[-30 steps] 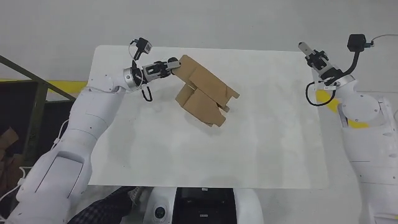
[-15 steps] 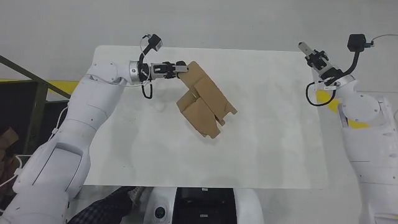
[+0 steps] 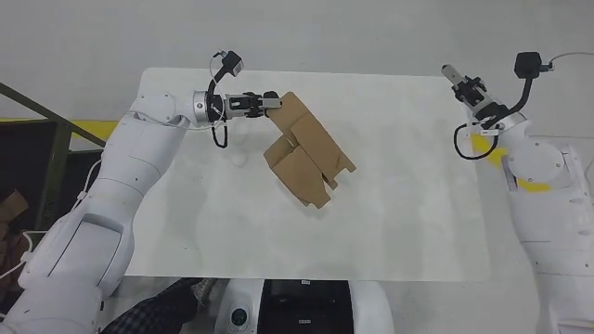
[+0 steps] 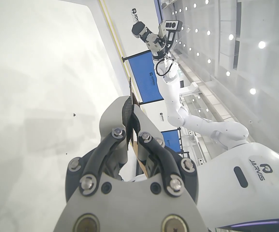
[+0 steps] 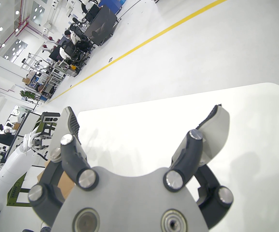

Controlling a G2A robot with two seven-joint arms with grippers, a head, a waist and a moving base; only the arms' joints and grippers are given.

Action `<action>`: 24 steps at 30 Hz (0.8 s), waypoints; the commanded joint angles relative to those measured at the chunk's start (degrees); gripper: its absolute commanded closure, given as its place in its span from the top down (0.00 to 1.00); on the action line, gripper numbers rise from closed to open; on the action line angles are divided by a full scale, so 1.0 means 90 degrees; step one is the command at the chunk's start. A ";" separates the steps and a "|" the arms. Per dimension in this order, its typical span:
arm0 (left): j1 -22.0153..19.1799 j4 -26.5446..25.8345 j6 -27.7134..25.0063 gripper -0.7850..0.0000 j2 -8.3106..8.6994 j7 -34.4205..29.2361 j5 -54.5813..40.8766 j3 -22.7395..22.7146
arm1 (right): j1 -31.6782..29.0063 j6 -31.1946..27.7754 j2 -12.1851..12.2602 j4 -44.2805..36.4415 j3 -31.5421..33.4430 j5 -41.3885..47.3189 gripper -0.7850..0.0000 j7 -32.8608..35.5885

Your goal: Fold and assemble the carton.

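Flat, partly folded brown cardboard carton (image 3: 306, 148) is held up over the white rectangular table (image 3: 399, 223), about midway across, toward the far edge. Left gripper (image 3: 270, 102) is closed tight on the carton's far-left edge, with a thin cardboard strip pinched between its pads (image 4: 124, 112). Right gripper (image 3: 456, 76) is at the table's far right corner, jaws spread wide and holding nothing.

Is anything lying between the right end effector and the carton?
Nothing visible: only bare table separates the open right end effector from the carton, whose edge the left end effector grips.
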 commanded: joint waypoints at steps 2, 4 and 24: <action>0.0000 0.0000 0.0000 0.00 0.0000 0.0000 0.0000 0.0000 | 0.0036 -0.0136 -0.0045 0.0054 -0.0145 0.0722 1.00 0.0423; 0.0000 0.0000 0.0000 0.00 0.0000 0.0000 0.0000 0.0000 | 0.0062 -0.0235 -0.0072 0.0125 -0.0243 0.1111 1.00 0.0678; 0.0000 0.0000 0.0000 0.00 0.0000 0.0000 0.0000 0.0000 | 0.0841 -0.2474 -0.0340 0.0892 -0.1672 0.4214 1.00 0.4642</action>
